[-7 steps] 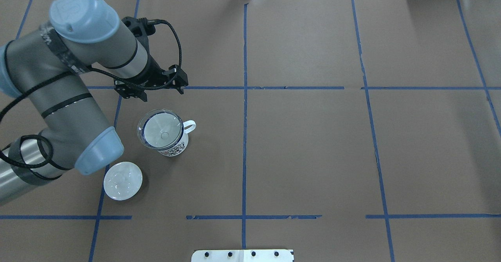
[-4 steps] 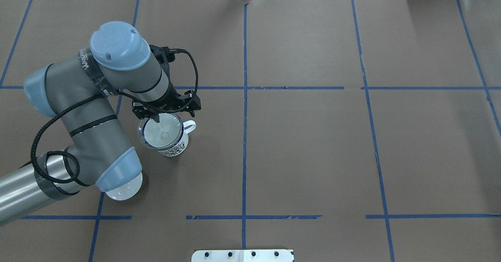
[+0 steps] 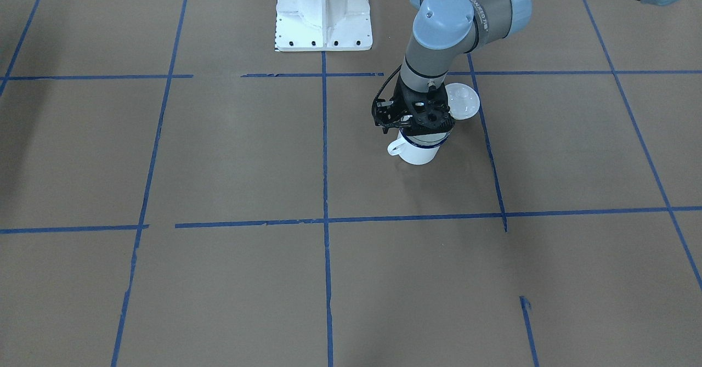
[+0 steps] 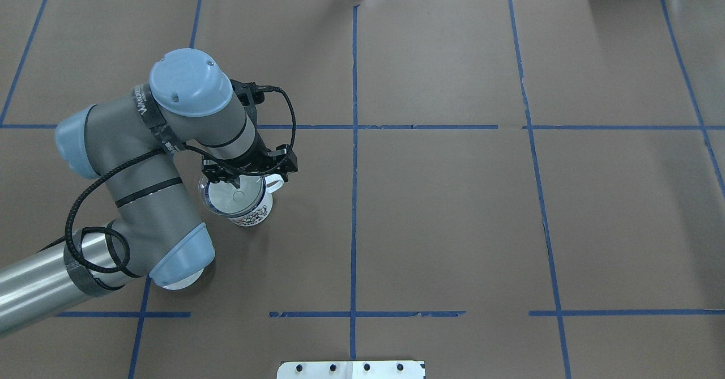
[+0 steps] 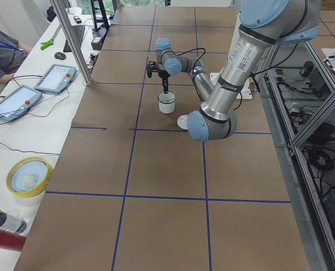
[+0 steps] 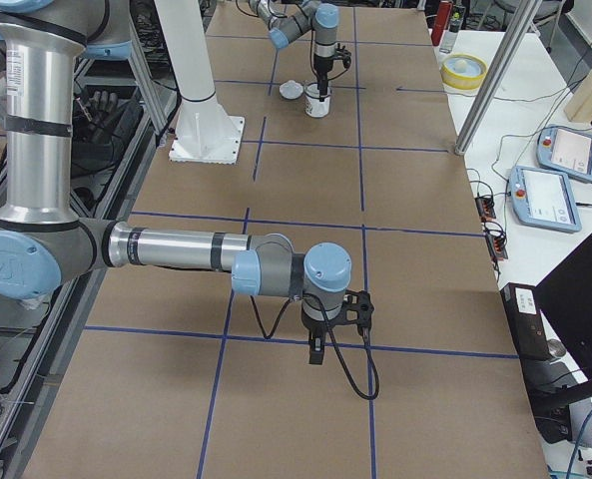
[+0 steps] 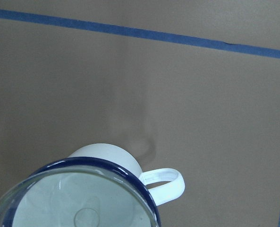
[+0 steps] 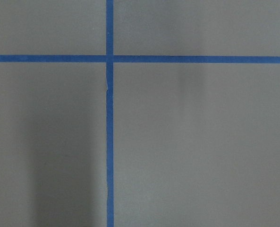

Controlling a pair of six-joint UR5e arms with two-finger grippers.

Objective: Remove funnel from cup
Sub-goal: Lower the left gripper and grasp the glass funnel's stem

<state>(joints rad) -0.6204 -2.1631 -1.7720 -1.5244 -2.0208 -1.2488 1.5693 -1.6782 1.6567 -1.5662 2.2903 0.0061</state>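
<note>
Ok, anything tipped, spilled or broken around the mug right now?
Nothing stands out. The cup stands upright, the funnel seated in its mouth, no spill around it; the left pincer is right above the funnel.

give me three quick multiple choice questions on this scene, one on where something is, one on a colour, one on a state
1. Where is the funnel?
A) seated in the cup
B) lying beside the cup
C) lifted clear above the cup

2. What colour is the cup's rim?
A) red
B) dark blue
C) yellow

3. How does the cup stand?
A) on its side
B) upside down
C) upright

1 A, its clear rim rests on the cup's mouth.
2 B, a dark blue band rings the mouth.
3 C, mouth up, base on the table.
</note>
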